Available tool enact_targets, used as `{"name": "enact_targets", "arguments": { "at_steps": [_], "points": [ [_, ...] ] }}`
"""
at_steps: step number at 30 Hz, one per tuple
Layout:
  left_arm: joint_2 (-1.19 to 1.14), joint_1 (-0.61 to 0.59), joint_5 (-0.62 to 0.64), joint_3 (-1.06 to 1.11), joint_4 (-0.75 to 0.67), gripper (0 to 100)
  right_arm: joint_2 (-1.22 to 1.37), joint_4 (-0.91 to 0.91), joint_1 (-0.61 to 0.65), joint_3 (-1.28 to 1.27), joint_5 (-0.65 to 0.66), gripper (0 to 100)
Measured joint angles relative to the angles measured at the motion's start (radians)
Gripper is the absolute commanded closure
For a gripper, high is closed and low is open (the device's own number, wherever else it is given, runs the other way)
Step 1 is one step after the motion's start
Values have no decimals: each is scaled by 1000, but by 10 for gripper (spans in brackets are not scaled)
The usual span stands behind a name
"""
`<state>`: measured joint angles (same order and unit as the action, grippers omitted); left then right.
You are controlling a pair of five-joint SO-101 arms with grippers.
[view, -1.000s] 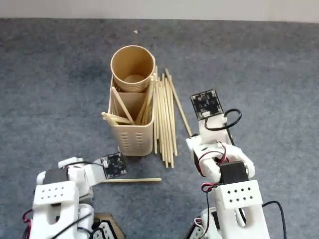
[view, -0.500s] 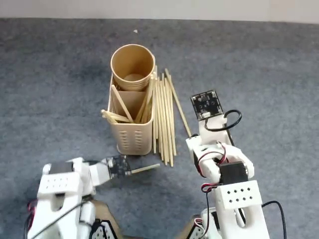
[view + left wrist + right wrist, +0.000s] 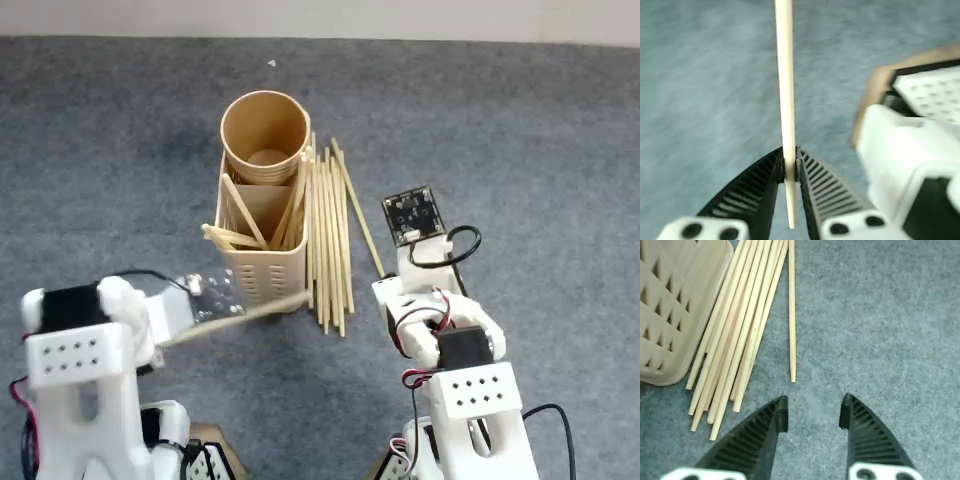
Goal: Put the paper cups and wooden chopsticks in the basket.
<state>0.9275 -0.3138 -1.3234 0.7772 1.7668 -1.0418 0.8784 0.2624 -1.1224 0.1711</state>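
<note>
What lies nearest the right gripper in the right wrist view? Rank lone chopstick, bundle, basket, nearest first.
1. Lone chopstick, tip just ahead of the right gripper.
2. Bundle, beside the basket.
3. Basket, beyond the bundle.

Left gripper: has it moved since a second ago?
Yes. The left gripper, shut on a chopstick, has moved up the high view toward the basket.

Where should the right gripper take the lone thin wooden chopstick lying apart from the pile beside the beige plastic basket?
Near its free tip, the end closest to the open right gripper. The lone thin wooden chopstick lies flat on the grey carpet, and there it splays clear of the pile of chopsticks. Probably come straight down, jaws across it.
</note>
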Motion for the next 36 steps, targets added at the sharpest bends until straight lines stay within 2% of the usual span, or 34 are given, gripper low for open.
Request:
{"name": "enact_targets", "arguments": {
  "at_steps": [6,12,16,20,23,28,32,34,36],
  "points": [
    [178,-25,0,-91,14,996,0,0,0,0,0,821],
    [348,15,0,-135,17,996,0,-6,0,0,0,821],
    [425,114,5,-235,20,996,0,-6,0,0,0,821],
    [443,219,86,-390,2,995,0,-6,0,-3,0,821],
    [439,242,279,-450,-112,995,0,-6,0,-3,0,821],
    [333,273,763,-465,-381,995,0,-6,0,-23,0,821],
    [215,407,1108,-465,-543,995,0,-60,0,-81,0,821],
    [158,502,1226,-465,-598,995,0,-77,0,-95,0,821],
    [103,589,1292,-465,-646,995,0,-84,0,-98,0,821]
  ]
}}
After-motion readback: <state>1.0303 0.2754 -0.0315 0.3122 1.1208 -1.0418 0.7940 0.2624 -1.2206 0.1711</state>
